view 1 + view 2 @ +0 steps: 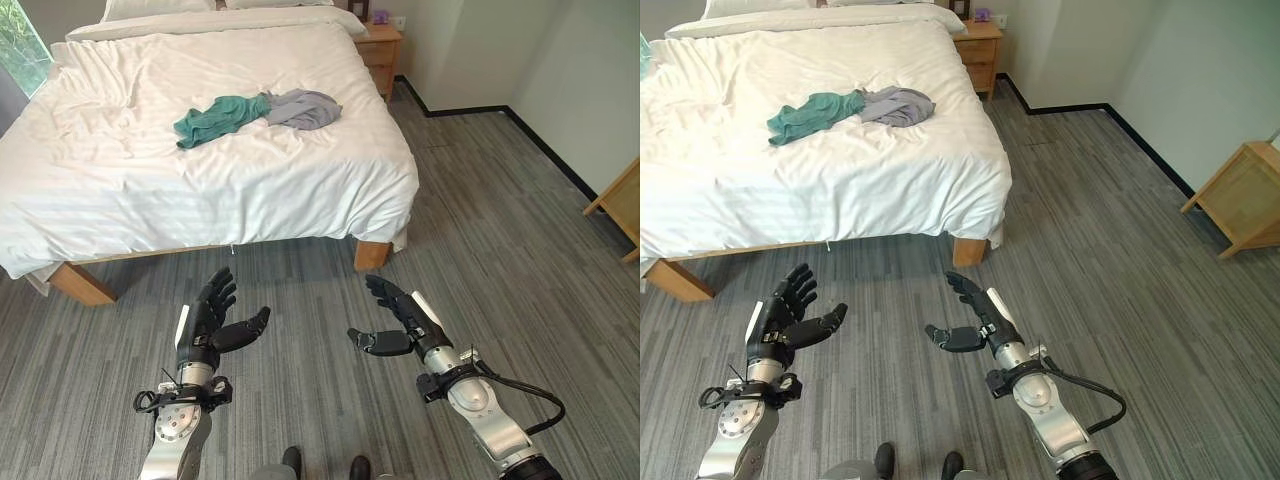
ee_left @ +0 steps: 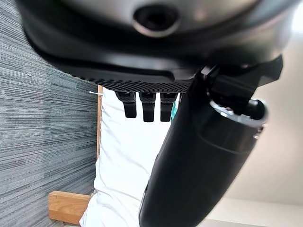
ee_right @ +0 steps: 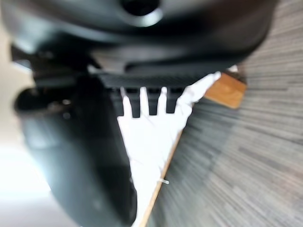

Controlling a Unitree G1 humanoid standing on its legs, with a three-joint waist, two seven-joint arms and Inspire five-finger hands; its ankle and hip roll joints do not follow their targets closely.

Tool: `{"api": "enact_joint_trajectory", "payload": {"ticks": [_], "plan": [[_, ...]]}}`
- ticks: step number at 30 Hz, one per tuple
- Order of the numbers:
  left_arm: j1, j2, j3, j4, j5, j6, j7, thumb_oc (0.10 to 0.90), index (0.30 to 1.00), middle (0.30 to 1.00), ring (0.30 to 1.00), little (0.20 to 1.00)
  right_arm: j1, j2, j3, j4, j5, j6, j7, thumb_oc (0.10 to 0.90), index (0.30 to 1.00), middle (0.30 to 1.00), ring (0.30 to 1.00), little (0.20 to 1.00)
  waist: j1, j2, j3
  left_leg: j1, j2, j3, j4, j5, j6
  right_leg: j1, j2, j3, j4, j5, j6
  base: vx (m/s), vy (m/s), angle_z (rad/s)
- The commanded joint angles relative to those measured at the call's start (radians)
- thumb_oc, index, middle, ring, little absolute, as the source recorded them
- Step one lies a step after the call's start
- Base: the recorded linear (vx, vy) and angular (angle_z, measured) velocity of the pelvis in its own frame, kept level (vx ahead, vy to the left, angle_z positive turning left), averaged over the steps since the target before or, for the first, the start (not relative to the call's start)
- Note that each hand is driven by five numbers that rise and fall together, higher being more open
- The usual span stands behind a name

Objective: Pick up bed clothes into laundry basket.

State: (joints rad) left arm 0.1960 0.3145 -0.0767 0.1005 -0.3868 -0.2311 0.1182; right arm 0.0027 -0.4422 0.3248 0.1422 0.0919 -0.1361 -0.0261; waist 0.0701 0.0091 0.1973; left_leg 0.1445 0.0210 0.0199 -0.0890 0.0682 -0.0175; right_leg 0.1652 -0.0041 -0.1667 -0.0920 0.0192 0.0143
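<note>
Crumpled teal and grey clothes [image 1: 255, 111] lie mid-mattress on the white-sheeted bed [image 1: 120, 190] — well beyond both empty, slack-fingered hands, left [image 1: 213, 322] and right [image 1: 393, 318]. Risk: reaching short, they snag sheet — not garments.

You've got two garments on the bed [image 1: 150, 170], on top of the white duvet, toward its right half and about mid-length. Teal garment [image 1: 215, 117]: crumpled, stretched out long, one end trailing toward the foot-left. Grey garment [image 1: 303, 108]: bunched in a loose heap, lying just right of the teal one and touching it where their ends meet. Both lie flat on the cover, well back from the bed's near edge and clear of the right edge. You can't tell what kind of clothes they are.
</note>
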Motion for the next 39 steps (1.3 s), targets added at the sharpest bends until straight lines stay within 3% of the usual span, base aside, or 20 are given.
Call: {"api": "enact_joint_trajectory", "payload": {"ticks": [1,2,3,5,6,12,13,21,23,24,25,26,28,29,31,32,33,35,36,39], "plan": [[-0.077,0.021,0.003,-0.064,0.026,-0.059,-0.006,0.8,0.9,0.9,0.9,0.9,-0.038,-0.028,-0.051,-0.152,-0.013,-0.081,-0.017,0.8,0.9,0.9,0.9,0.9,0.002,-0.003,-0.033,-0.001,0.095,-0.06,0.018,-0.009,-0.103,0.031,-0.042,-0.015,0.005,-0.058,0.091,-0.04,-0.083,0.05],[-0.077,0.02,0.002,-0.067,0.026,-0.06,-0.006,0.8,0.9,0.9,0.9,0.9,-0.036,-0.031,-0.056,-0.152,-0.014,-0.082,-0.017,0.8,0.9,0.9,0.9,0.9,0.005,-0.008,-0.021,-0.021,0.094,-0.062,0.053,-0.012,-0.105,0.033,-0.042,-0.014,0.005,-0.061,0.086,-0.11,-0.129,0.19],[-0.095,0.022,-0.008,-0.063,0.023,-0.059,-0.004,0.8,0.9,0.9,0.9,0.9,-0.037,-0.036,-0.071,-0.145,-0.017,-0.084,-0.025,0.8,0.9,0.9,0.9,0.9,0.009,-0.024,0.016,-0.116,0.076,-0.068,0.199,-0.032,-0.124,0.04,-0.054,-0.028,0.005,-0.072,0.077,-0.11,-0.074,0.22],[-0.122,0.023,-0.022,-0.049,0.017,-0.06,0.007,0.8,0.9,0.9,0.9,0.9,-0.034,-0.046,-0.09,-0.134,-0.024,-0.077,-0.04,0.8,0.9,0.9,0.9,0.9,0.004,-0.033,0.038,-0.208,0.084,-0.015,0.317,0.028,-0.147,0.047,-0.066,-0.053,0.005,-0.075,0.07,-0.06,-0.057,0.34],[-0.12,0.025,-0.018,-0.05,0.02,-0.063,0.005,0.8,0.9,0.9,0.9,0.9,-0.037,-0.054,-0.101,-0.126,-0.031,-0.066,-0.047,0.8,0.9,0.9,0.9,0.9,0.008,-0.039,0.041,-0.286,0.088,0.068,0.377,0.06,-0.128,0.056,-0.07,-0.07,0.005,-0.088,0.065,0.02,-0.034,0.55],[-0.089,0.02,0.005,-0.028,0.025,-0.048,-0.001,0.8,0.9,0.9,0.9,0.9,-0.042,-0.057,-0.122,-0.109,-0.047,-0.052,-0.058,0.8,0.9,0.9,0.9,0.9,0.046,-0.048,0.018,-0.39,0.061,0.215,0.32,0.043,-0.071,0.073,-0.06,-0.04,0.005,-0.123,0.067,0.21,0.017,0.19],[-0.067,0.015,0.017,-0.016,0.03,-0.029,0.018,0.8,0.9,0.9,0.9,0.9,-0.054,-0.027,-0.112,-0.073,-0.055,-0.041,-0.078,0.8,0.9,0.9,0.9,0.9,0.089,-0.048,0.003,-0.427,0.077,0.253,0.103,0.094,-0.066,0.128,-0.042,-0.005,0.005,-0.169,0.088,0.61,0.176,-0.08],[-0.037,0.021,0.025,-0.009,0.048,-0.02,0.02,0.8,0.9,0.9,0.9,0.9,-0.03,-0.006,-0.086,-0.083,-0.077,-0.035,-0.056,0.8,0.9,0.9,0.9,0.9,0.144,-0.068,-0.011,-0.495,0.174,0.143,0.032,0.199,-0.109,0.273,-0.09,0.111,0.005,-0.253,0.12,0.53,0.18,-0.66],[-0.033,0.025,0.021,-0.006,0.05,-0.019,0.013,0.8,0.9,0.9,0.9,0.9,-0.031,0.004,-0.078,-0.085,-0.084,-0.037,-0.052,0.8,0.9,0.9,0.9,0.9,0.145,-0.076,-0.023,-0.493,0.169,0.134,0.029,0.22,-0.105,0.281,-0.103,0.123,0.005,-0.245,0.124,0.44,0.242,-0.48],[-0.041,0.041,0.009,0.01,0.054,-0.012,0.007,0.8,0.9,0.9,0.9,0.9,-0.031,0.027,-0.069,-0.085,-0.104,-0.038,-0.054,0.8,0.9,0.9,0.9,0.9,0.141,-0.102,-0.037,-0.465,0.145,0.14,0.04,0.226,-0.076,0.241,-0.139,0.143,0.134,-0.167,0.166,0.49,0.286,-0.45],[-0.048,0.052,0.001,0.012,0.053,-0.011,0.002,0.8,0.9,0.9,0.9,0.9,-0.036,0.036,-0.063,-0.086,-0.115,-0.04,-0.058,0.8,0.9,0.9,0.9,0.9,0.135,-0.11,-0.04,-0.435,0.127,0.148,0.043,0.206,-0.055,0.208,-0.149,0.152,0.217,-0.112,0.191,0.73,0.477,-0.67],[-0.071,0.083,-0.015,0.017,0.069,-0.008,0.003,0.8,0.9,0.9,0.9,0.9,-0.054,0.05,-0.065,-0.101,-0.139,-0.041,-0.071,0.8,0.9,0.9,0.9,0.9,0.102,-0.108,-0.033,-0.364,0.108,0.168,0.05,0.152,-0.021,0.115,-0.152,0.182,0.433,0.082,0.244,0.53,0.361,-0.42],[-0.088,0.112,-0.018,0.008,0.08,-0.014,0.011,0.8,0.9,0.9,0.9,0.9,-0.089,0.055,-0.061,-0.116,-0.171,-0.044,-0.085,0.8,0.9,0.9,0.9,0.9,0.067,-0.076,-0.029,-0.274,0.11,0.178,0.031,0.103,-0.002,0.005,-0.158,0.138,0.587,0.201,0.248,0.5,0.31,-0.2],[-0.099,0.128,-0.021,-0.002,0.082,-0.017,0.01,0.8,0.9,0.9,0.9,0.9,-0.108,0.048,-0.069,-0.134,-0.187,-0.045,-0.095,0.8,0.9,0.9,0.9,0.9,0.049,-0.059,-0.026,-0.234,0.114,0.181,0.021,0.084,0.0,-0.047,-0.175,0.088,0.614,0.211,0.248,0.47,0.265,-0.08],[-0.115,0.142,-0.019,-0.009,0.083,-0.02,0.009,0.8,0.9,0.9,0.9,0.9,-0.129,0.036,-0.076,-0.171,-0.207,-0.04,-0.099,0.8,0.9,0.9,0.9,0.9,0.01,-0.04,-0.014,-0.178,0.106,0.172,0.005,0.057,0.001,-0.133,-0.187,0.016,0.593,0.14,0.239,0.48,0.206,0.04],[-0.124,0.147,-0.021,-0.013,0.086,-0.02,0.009,0.8,0.9,0.9,0.9,0.9,-0.145,0.026,-0.085,-0.193,-0.213,-0.042,-0.106,0.8,0.9,0.9,0.9,0.9,-0.007,-0.039,-0.008,-0.148,0.1,0.169,0.002,0.036,-0.003,-0.174,-0.195,-0.023,0.545,0.094,0.23,0.62,0.065,0.27],[-0.133,0.149,-0.021,-0.016,0.087,-0.021,0.007,0.8,0.9,0.9,0.9,0.9,-0.168,0.014,-0.096,-0.218,-0.209,-0.045,-0.118,0.8,0.9,0.9,0.9,0.9,-0.026,-0.042,-0.01,-0.119,0.091,0.155,0.002,0.009,-0.014,-0.209,-0.2,-0.056,0.378,0.047,0.208,0.48,-0.001,0.4],[-0.133,0.148,-0.021,-0.016,0.087,-0.021,0.007,0.8,0.9,0.9,0.9,0.9,-0.168,0.014,-0.095,-0.218,-0.209,-0.044,-0.118,0.8,0.9,0.9,0.9,0.9,-0.033,-0.04,-0.007,-0.112,0.094,0.148,0.002,0.002,-0.017,-0.191,-0.197,-0.065,0.366,0.043,0.208,0.32,-0.056,0.45],[-0.142,0.141,-0.02,-0.013,0.089,-0.023,0.002,0.8,0.9,0.9,0.9,0.9,-0.178,0.009,-0.107,-0.249,-0.207,-0.048,-0.122,0.8,0.9,0.9,0.9,0.9,-0.048,-0.049,-0.007,-0.069,0.082,0.125,0.002,-0.04,-0.029,-0.232,-0.203,-0.063,0.183,0.044,0.199,0.33,-0.069,0.49],[-0.162,0.129,-0.014,-0.005,0.108,-0.024,0.0,0.8,0.9,0.9,0.9,0.9,-0.167,0.005,-0.122,-0.291,-0.221,-0.049,-0.119,0.8,0.9,0.9,0.9,0.9,-0.063,-0.043,0.002,-0.003,0.117,0.1,0.002,-0.101,-0.065,-0.305,-0.247,-0.082,0.018,0.127,0.235,0.54,-0.153,0.66]]}}
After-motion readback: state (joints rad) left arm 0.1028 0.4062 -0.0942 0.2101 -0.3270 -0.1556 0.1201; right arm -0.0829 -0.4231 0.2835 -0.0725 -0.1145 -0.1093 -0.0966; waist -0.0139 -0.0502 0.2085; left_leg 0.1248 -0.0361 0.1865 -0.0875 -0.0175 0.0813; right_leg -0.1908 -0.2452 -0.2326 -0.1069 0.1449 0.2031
